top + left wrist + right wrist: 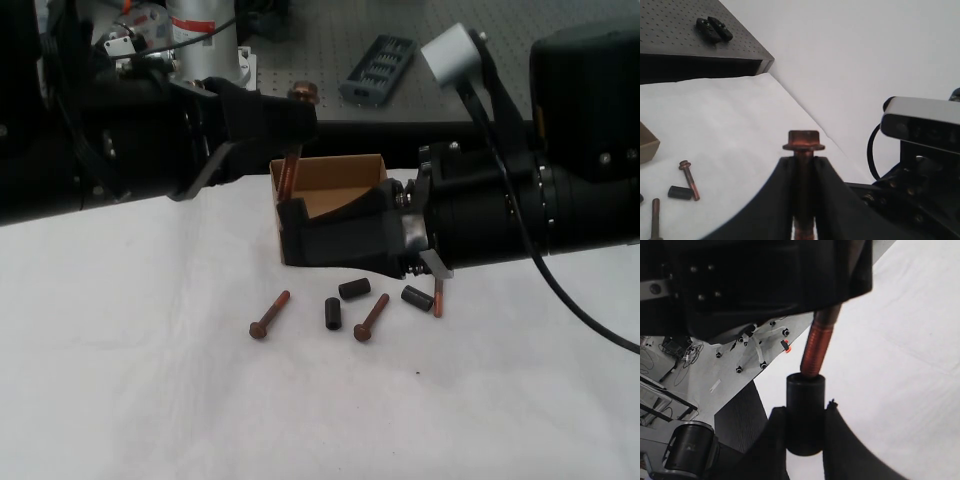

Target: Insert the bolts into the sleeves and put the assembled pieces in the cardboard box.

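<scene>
Clamped in the right tool [805, 437], a black sleeve [805, 405] sits under the copper bolt [821, 340] that the left tool [802, 170] pinches below its head, tip at the sleeve's mouth, aligned for insertion near the cardboard box [340, 176]; spare bolts [270, 314] lie on the table [300, 425].

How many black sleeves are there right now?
4. One sleeve is clamped in the right gripper; three lie on the white cloth before the cardboard box: left, middle, right. Others may be hidden in the box.
</scene>
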